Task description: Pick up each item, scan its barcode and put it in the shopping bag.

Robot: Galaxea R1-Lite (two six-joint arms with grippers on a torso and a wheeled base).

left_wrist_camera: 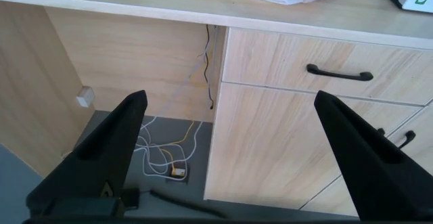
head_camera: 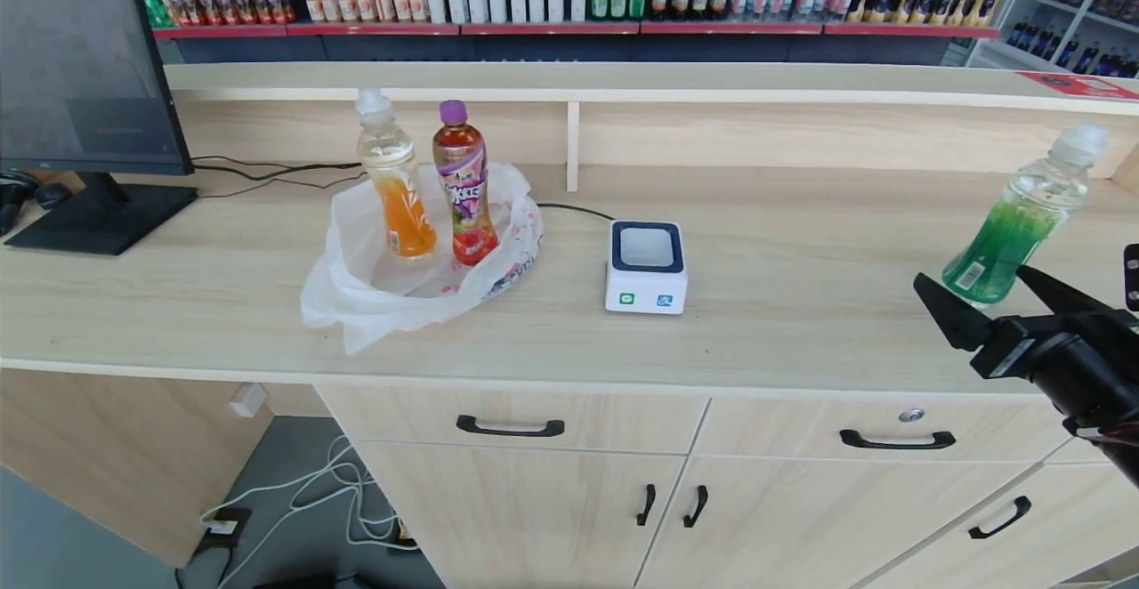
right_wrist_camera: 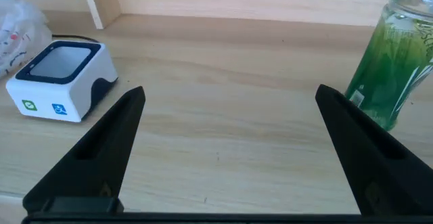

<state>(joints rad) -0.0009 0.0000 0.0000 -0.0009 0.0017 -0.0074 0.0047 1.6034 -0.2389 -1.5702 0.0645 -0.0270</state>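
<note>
Fingers of the right gripper (head_camera: 972, 278) (right_wrist_camera: 230, 92) are spread wide with nothing between them, low over the pale wooden counter (head_camera: 801, 242). Just beyond its fingertips stands the clear plastic bottle of green drink (head_camera: 1023, 220) (right_wrist_camera: 392, 61), white-capped and untouched by either finger. Farther off to that gripper's left sits the white box-shaped barcode scanner with a dark blue rim (head_camera: 647, 266) (right_wrist_camera: 59, 82). Beyond it, well apart from the gripper, lies the crumpled white plastic shopping bag (head_camera: 356, 295). In the bag stand a clear bottle of orange drink (head_camera: 400, 189) and a red drink bottle with a purple cap (head_camera: 464, 189), both upright and side by side. The left gripper (left_wrist_camera: 231, 97) hangs below the counter edge, likewise open and empty, facing the light wooden cabinet drawers with black handles (left_wrist_camera: 284, 61); the bag is above it.
</note>
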